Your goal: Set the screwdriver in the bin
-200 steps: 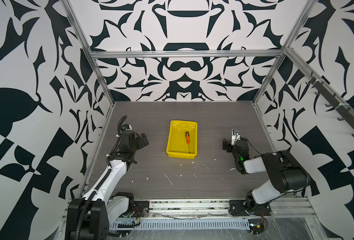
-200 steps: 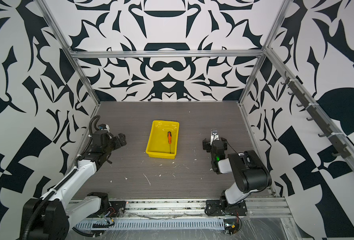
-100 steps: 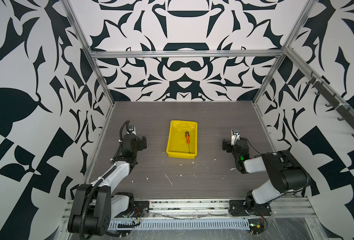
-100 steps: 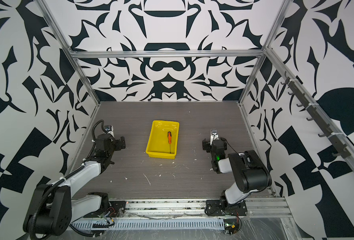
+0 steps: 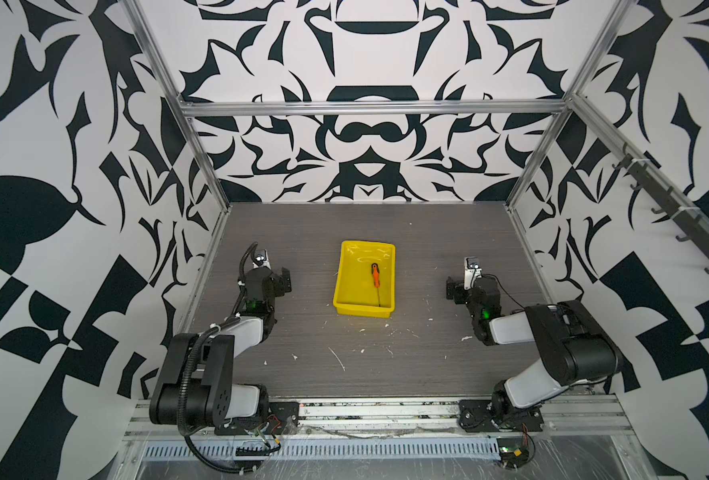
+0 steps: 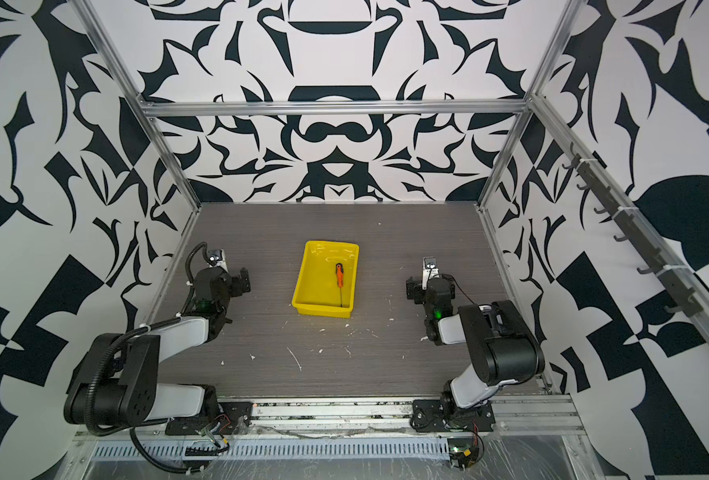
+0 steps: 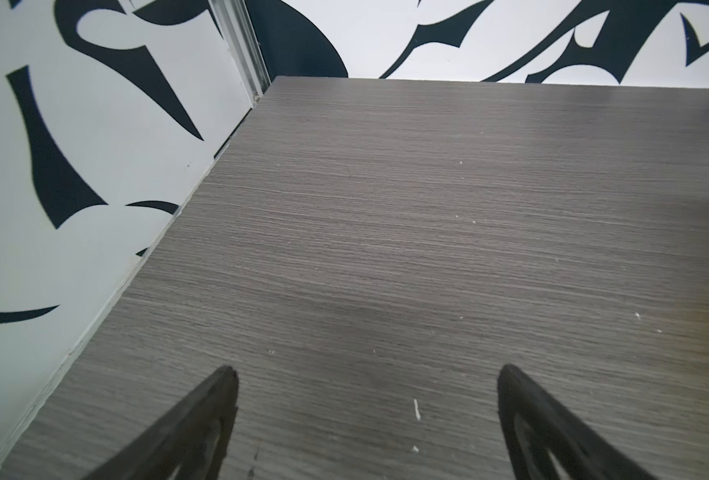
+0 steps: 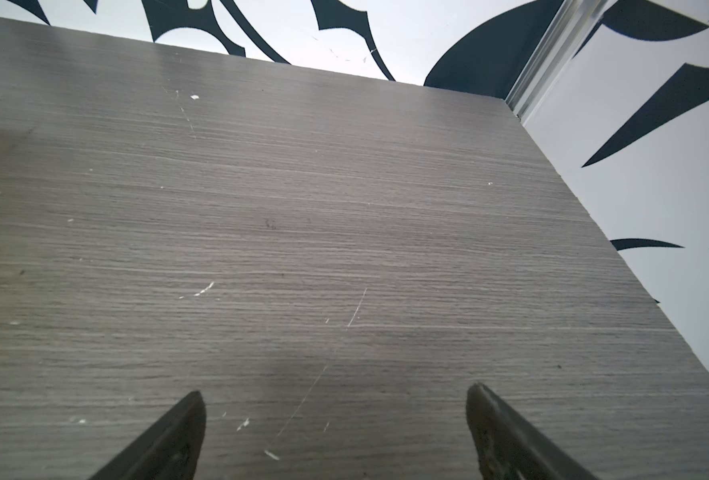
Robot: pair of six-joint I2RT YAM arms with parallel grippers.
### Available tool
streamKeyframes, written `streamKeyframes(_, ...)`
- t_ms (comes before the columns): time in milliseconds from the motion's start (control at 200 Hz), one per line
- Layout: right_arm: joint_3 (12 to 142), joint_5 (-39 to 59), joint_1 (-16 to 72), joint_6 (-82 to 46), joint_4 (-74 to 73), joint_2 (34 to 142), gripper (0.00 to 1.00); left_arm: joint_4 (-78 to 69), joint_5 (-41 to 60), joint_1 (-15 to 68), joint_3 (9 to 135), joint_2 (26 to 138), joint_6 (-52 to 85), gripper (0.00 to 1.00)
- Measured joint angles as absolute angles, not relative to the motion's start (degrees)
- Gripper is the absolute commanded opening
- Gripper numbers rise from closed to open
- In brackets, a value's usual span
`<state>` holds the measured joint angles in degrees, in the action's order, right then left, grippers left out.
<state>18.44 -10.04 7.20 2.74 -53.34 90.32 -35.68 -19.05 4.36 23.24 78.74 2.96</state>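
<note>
Risking little now, by the look of it: only bumping the bin (image 5: pixel 363 312) on a careless arm swing and jolting the tool out. Holding the left gripper (image 7: pixel 365 374) and right gripper (image 8: pixel 335 392) well apart from it on either side, jaws spread wide, gripping nothing. Spotting the screwdriver (image 5: pixel 376 282) lying flat inside the bin, orange handle toward the back wall, thin dark shaft reaching toward the near wall.

No writing, label, brand or number could be read in any view. The black marks on the handle of the screwdriver (image 5: pixel 375 275) were too small to make out as letters. The walls (image 5: pixel 369 158) carried only abstract black shapes on white, not signs.
</note>
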Motion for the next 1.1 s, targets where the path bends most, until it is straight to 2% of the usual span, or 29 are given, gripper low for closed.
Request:
streamKeyframes(335,18.50,-9.56,7.14,2.74,-53.32,90.32,1.00,-52.93,-18.87,1.98,18.50,89.56,3.03,1.00)
streamKeyframes(1100,18.74,-9.15,6.83,2.24,-52.45,90.32,1.00,-52.86,-20.16,-0.64,20.14,90.06,6.22,1.00)
